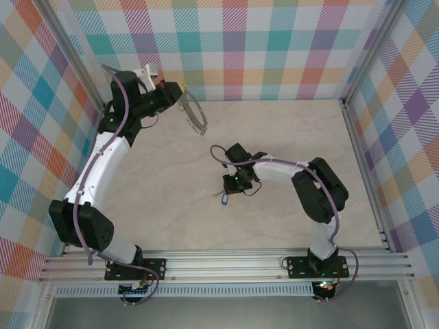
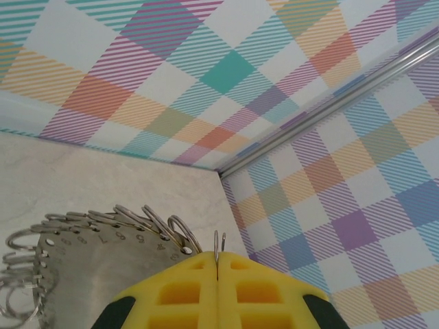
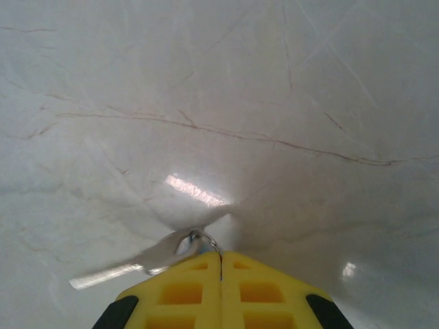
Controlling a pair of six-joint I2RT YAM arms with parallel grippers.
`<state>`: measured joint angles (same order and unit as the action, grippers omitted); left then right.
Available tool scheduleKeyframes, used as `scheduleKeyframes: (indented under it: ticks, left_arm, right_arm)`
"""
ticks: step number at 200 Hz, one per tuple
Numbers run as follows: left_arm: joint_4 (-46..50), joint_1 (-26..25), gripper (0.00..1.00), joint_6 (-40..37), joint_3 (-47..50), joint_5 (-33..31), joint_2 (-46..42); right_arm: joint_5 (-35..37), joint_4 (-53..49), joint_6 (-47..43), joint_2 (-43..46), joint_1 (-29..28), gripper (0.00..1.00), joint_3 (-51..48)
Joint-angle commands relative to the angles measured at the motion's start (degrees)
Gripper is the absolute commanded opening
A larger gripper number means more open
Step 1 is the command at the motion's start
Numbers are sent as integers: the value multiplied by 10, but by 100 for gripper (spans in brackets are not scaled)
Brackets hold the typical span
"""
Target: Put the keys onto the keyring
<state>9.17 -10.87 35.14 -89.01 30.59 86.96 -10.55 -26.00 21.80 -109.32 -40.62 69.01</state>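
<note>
At the back left my left gripper holds the keyring in the air; it hangs as a thin grey loop with a bumpy outline. In the left wrist view the yellow fingers are shut on a thin wire loop of the keyring, whose numbered metal band carries several small rings. Mid-table, my right gripper is shut on the key, its blue tag just below the fingers. The key's silver blade sticks out left of the shut right gripper, low over the table; its head shows beside the fingertips.
Plaid walls close in the pale marble table on three sides, with aluminium posts in the corners. A metal rail runs along the near edge by the arm bases. Open tabletop lies between the two grippers.
</note>
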Motion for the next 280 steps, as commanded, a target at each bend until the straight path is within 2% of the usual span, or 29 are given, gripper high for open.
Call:
scheduleKeyframes:
  ticks: [1,17,45,111,156,232,280]
  left_arm:
    - [-26,-6,0,9,16,9,-19]
    - [-35,-6,0,11,35,4,-31]
    - [-37,-6,0,10,52,3,-46]
    - [-45,-6,0,15,72,-1,-60]
    - [-46,-6,0,14,76,-2,-61]
    - [-43,-6,0,10,75,-8,-60]
    - [-42,-6,0,8,73,-7,-55]
  right_arm:
    - [-9,-16,21,-16,-1,0,27]
    - [-11,-21,24,-22,-1,0,33]
    - [-12,-17,35,-13,-1,15,23]
    - [-26,-7,43,-7,-2,24,17]
    - [-25,-18,45,-20,-4,35,32]
    - [-13,-34,52,-46,-28,31,57]
    - [-8,-40,52,-51,-30,11,69]
